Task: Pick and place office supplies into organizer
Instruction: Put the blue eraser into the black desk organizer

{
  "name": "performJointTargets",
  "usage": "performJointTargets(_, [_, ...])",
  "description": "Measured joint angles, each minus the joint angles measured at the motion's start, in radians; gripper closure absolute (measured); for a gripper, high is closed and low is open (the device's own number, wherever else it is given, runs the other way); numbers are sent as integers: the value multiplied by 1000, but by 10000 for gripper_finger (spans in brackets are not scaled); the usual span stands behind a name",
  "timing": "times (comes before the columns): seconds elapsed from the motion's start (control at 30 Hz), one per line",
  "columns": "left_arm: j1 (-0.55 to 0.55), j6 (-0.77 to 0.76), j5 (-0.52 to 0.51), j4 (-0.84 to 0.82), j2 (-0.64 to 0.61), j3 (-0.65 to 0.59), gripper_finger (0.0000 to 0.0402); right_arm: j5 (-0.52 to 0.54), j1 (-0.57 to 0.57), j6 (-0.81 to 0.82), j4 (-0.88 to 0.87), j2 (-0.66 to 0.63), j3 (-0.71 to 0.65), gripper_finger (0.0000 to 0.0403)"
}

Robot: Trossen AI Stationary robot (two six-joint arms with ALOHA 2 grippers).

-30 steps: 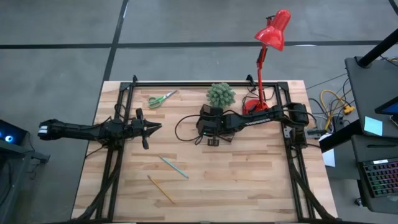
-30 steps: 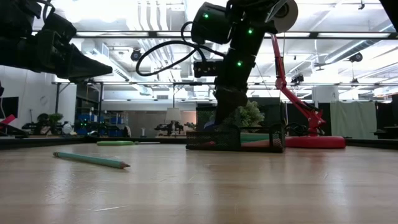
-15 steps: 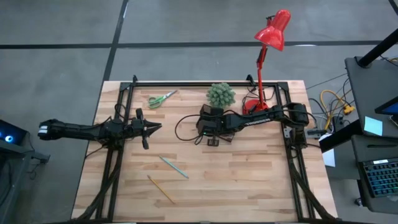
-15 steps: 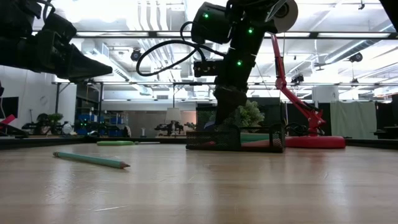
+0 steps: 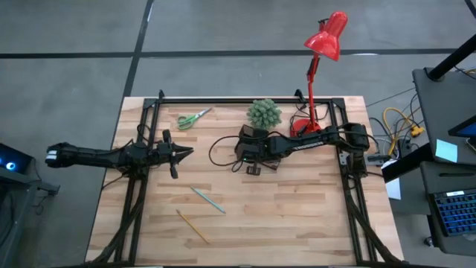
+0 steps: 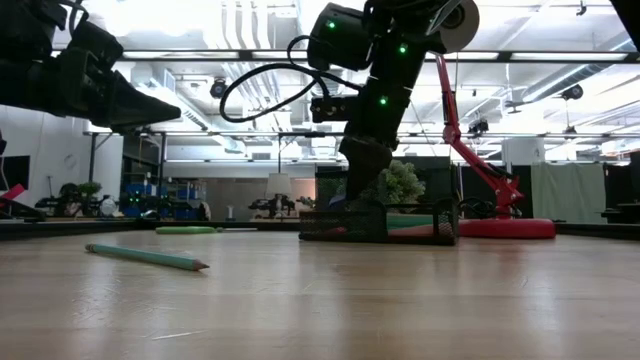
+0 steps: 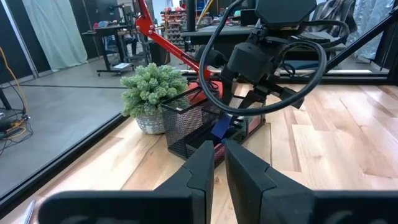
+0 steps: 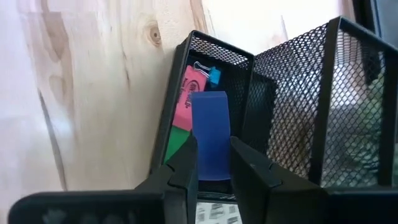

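Because the camera overhead looks straight down, we can place everything at once: the right gripper (image 5: 254, 165) hangs over the black organizer (image 5: 255, 170) near the middle of the tabletop (image 5: 297, 216), just in front of the potted plant (image 5: 264, 113) and beside the red lamp (image 5: 325, 35). The left gripper (image 5: 186, 152) waits well apart to the left, raised and pointing inward. Green-handled scissors (image 5: 193, 118) lie near the back edge, while the teal pen (image 5: 207, 199) and the yellow pencil (image 5: 193, 226) lie toward the front, so we judge those three have yet to be collected.

From table height, we see the right arm reaching down from above with its tip just above the organizer (image 6: 385, 222), a posture that suits lowering something in. The teal pen (image 6: 147, 257) rests flat in the foreground.

Through the left wrist camera, the left arm's fingers (image 7: 202, 171) sit almost together with only a slim gap and nothing between them, fitting an arm that is idle. Beyond them stand the mesh organizer (image 7: 199, 124) and the plant (image 7: 153, 87).

Through the right wrist camera, the right arm's fingers (image 8: 186, 165) are clamped on a flat blue piece (image 8: 210, 134), held upright directly over an organizer compartment (image 8: 217, 46) that already contains a pink piece (image 8: 191, 93), a green piece (image 8: 177, 142) and a small blue clip (image 8: 211, 73). We take it the piece is held there so that it drops among them when let go.
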Motion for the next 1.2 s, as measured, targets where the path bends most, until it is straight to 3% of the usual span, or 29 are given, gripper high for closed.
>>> performJointTargets(0.17, [0,0,0,1,0,0,375,-75,-6,75,4,-3,0,333])
performJointTargets(0.63, [0,0,0,0,0,0,375,-79,-37,280,12,-3,26,333])
performJointTargets(0.93, [0,0,0,0,-1,0,375,-81,-62,291,11,-3,16,333])
performJointTargets(1.2, [0,0,0,0,0,0,375,-145,-63,287,17,-3,5,333])
